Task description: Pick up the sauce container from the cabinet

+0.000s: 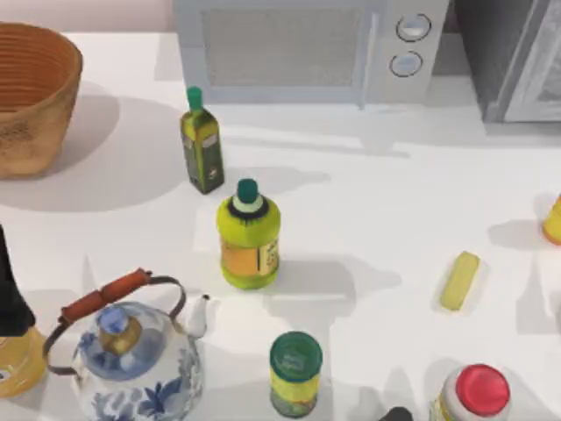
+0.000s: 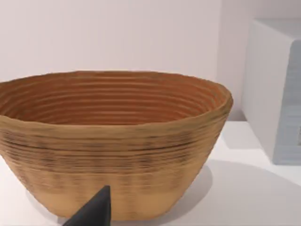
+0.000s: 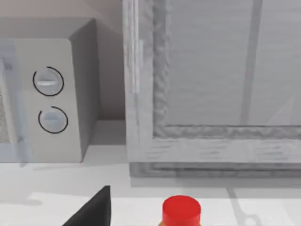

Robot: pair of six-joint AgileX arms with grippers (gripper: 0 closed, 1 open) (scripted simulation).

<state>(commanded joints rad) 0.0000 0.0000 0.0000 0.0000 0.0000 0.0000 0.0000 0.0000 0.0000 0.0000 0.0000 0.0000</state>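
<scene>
At the upper right of the top view stands the dark grey speckled cabinet (image 1: pixel 504 61) with its light grey framed door (image 3: pixel 211 80) closed, beside the pale microwave with two round knobs (image 1: pixel 302 48). Where the sauce container is cannot be made out. Whether either arm's jaws are released or clenched cannot be told. On the white worktop (image 1: pixel 386 202) a woven tan basket (image 2: pixel 113 141) sits upper left, and a red-capped white bottle (image 1: pixel 473 393) stands lower right.

You see: basket (image 1: pixel 31 96) woven, ribbed, matt. Kettle (image 1: pixel 131 360) glossy glazed ceramic, blue-flower print. Cabinet (image 3: pixel 211 89) door frame rough, speckled grey. Microwave (image 1: pixel 298 48) smooth, matt. Table (image 1: pixel 368 210) smooth white.
</scene>
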